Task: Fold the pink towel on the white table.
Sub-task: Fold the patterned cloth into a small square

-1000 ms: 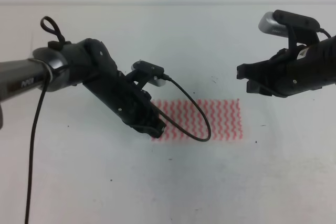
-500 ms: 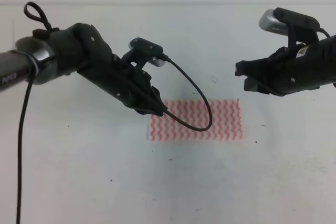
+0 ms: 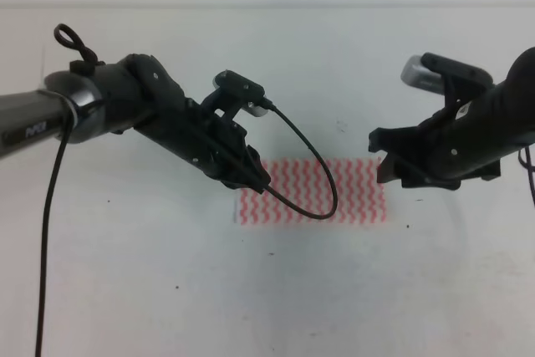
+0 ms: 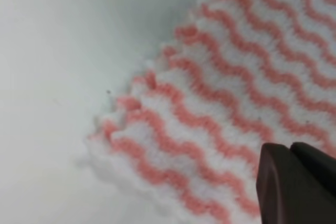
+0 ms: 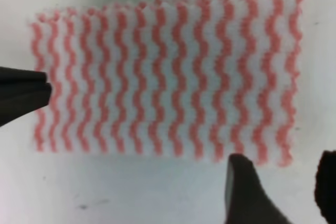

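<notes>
Towel (image 3: 313,191) lies flat mid-table (image 3: 167,290), thin, soft, light, likely limp when lifted, so pinch at a corner; left gripper (image 3: 251,180) looks closed over its far left corner, right gripper (image 5: 278,187) spread near the right edge.

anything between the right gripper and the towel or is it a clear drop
Nothing visible blocks it. The right gripper, open, hangs by the towel's right edge with only bare table around. The left gripper is at the opposite, left end, its cable looping over the cloth's middle, away from the right edge.
</notes>
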